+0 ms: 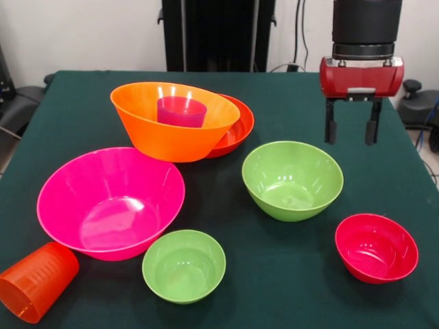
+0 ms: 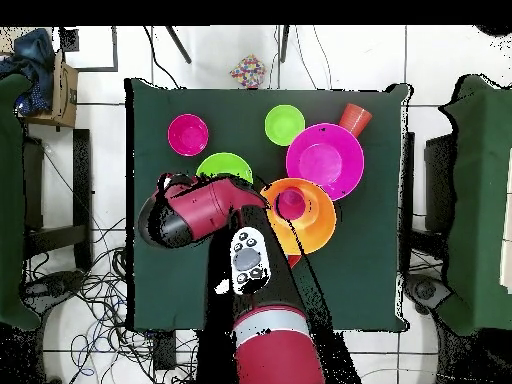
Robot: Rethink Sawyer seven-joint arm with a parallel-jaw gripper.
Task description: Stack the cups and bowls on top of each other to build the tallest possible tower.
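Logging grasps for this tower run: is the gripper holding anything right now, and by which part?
Nothing is held. The gripper hangs open and empty above the table, jaws apart, beyond the medium green bowl.

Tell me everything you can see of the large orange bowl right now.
The large orange bowl is glossy plastic, round and deep, with a wide rim. It sits upright but slightly tilted in the shallow red-orange bowl, whose rim shows behind it to the right. A purple cup stands upright inside it. It lies at the table's far middle, just behind the large pink bowl. The gripper hangs apart from it.
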